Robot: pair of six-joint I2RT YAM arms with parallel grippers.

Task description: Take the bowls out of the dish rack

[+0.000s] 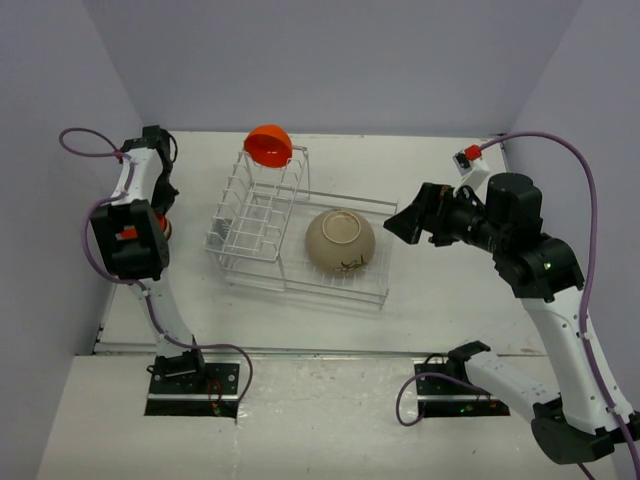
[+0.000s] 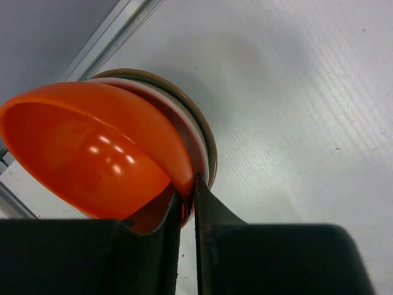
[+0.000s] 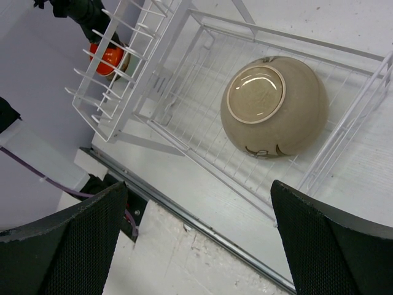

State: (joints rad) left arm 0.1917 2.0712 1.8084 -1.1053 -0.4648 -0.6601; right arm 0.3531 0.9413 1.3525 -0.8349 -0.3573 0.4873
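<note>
Stacking is in hand: the left pincer (image 2: 187, 203), clamped on an orange bowl (image 2: 92, 153) by its rim, rests it tilted on the bowl stack (image 2: 206, 132) on the desk (image 2: 295, 123). The right pincer (image 3: 196, 187) gapes wide near the dish rack (image 1: 255, 220), which holds the tan bowl (image 1: 340, 240) and a second orange bowl (image 1: 268, 145); a release seems next.

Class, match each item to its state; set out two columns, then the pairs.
Column one
1. large round tan bowl with dark markings
2. small round orange bowl farthest from the arms
3. left gripper
4. right gripper

Column two
A. open, holding nothing
B. upside down in the white wire dish rack's low basket
C. shut on another orange bowl's rim
D. on edge in the rack's tall slotted section

Pairs: 1-B; 2-D; 3-C; 4-A
</note>
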